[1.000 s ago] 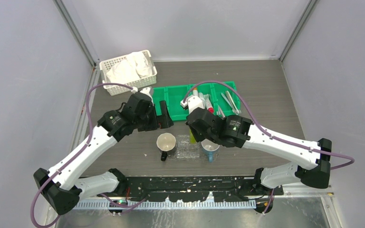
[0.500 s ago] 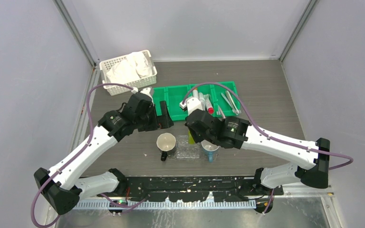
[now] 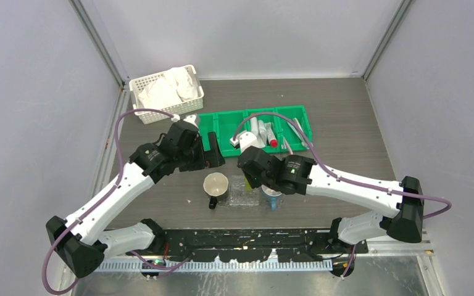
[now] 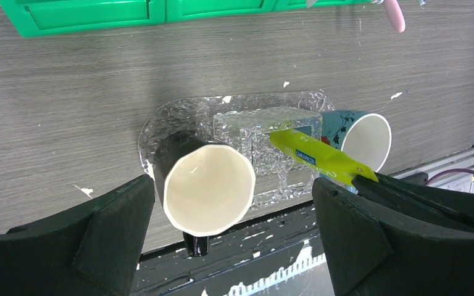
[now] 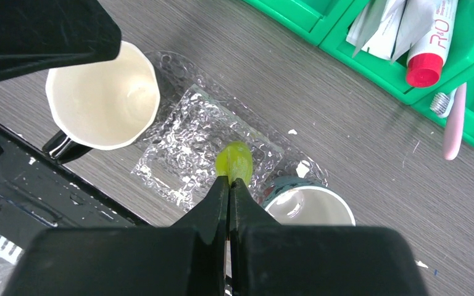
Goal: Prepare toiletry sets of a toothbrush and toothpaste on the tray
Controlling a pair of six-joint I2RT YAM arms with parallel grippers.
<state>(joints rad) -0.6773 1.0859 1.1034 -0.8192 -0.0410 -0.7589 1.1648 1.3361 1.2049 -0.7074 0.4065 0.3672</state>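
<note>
The clear tray (image 3: 245,192) (image 4: 176,117) (image 5: 179,161) lies near the front edge with a mug at each end. My right gripper (image 5: 229,180) is shut on the flat end of a yellow-green toothpaste tube (image 5: 234,160) (image 4: 311,157). The tube slants down over the tray's raised middle section; I cannot tell whether it touches. My left gripper (image 4: 231,192) (image 3: 213,151) hangs open above the cream mug (image 4: 207,191), holding nothing. A pink toothbrush (image 5: 455,129) (image 4: 395,12) and a white toothpaste tube with a red cap (image 5: 429,37) rest at the green bin.
The cream mug (image 3: 215,184) (image 5: 103,92) stands at the tray's left end, a teal mug (image 3: 273,194) (image 5: 308,213) (image 4: 361,139) at its right. Behind them lies the green compartment bin (image 3: 222,123), and a white lattice basket (image 3: 165,92) holding white cloths sits back left.
My right arm has moved a little lower with the yellow-green tube in its grip. The left arm has stayed put.
</note>
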